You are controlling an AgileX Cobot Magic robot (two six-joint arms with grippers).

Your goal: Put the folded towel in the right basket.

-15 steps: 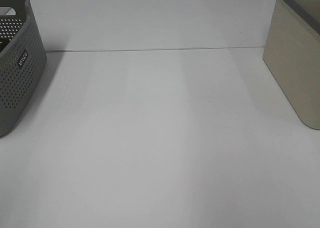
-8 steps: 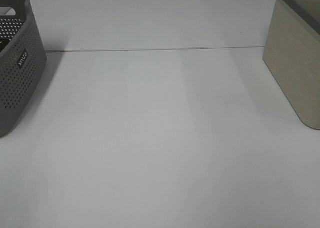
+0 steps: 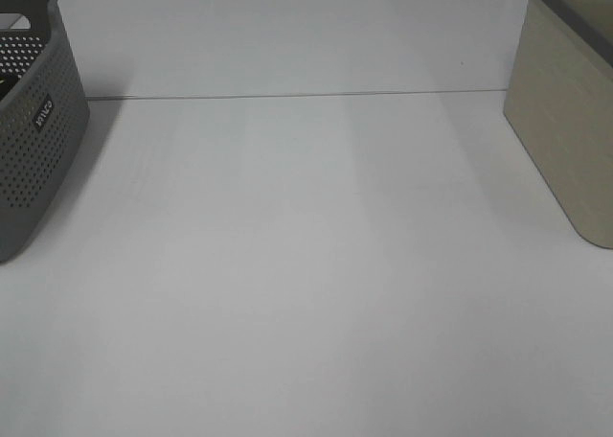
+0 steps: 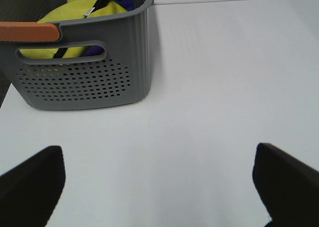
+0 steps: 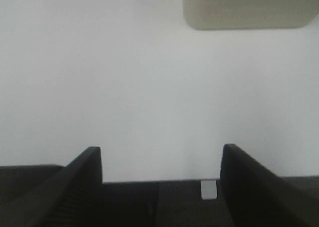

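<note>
Hovering over bare white tabletop [image 3: 306, 264], both grippers are spread wide and carry nothing: the left gripper [image 4: 159, 182] shows its two dark fingers far apart at the picture's lower corners, and the right gripper [image 5: 162, 172] likewise has only table between its fingers.

No towel lies on the table in the high view. The only cloth in sight is a yellow bundle with purple and blue fabric beside it [image 4: 79, 18], sitting inside the grey perforated plastic basket [image 4: 84, 82] on the left side, seen through the handle slot and over the rim. Whether that bundle is the folded towel cannot be told from these pictures. The beige smooth-walled basket with a grey rim [image 3: 565, 121] stands on the right edge, well apart from the grey one; its inside is hidden.

The main risk is picking the wrong piece, since several fabrics are packed together and a pinch could drag more than one out. A grasp on a loose corner would likely let the fold open during the carry. The deep basket wall could also catch a finger on the reach in, tipping or sliding the light basket.
</note>
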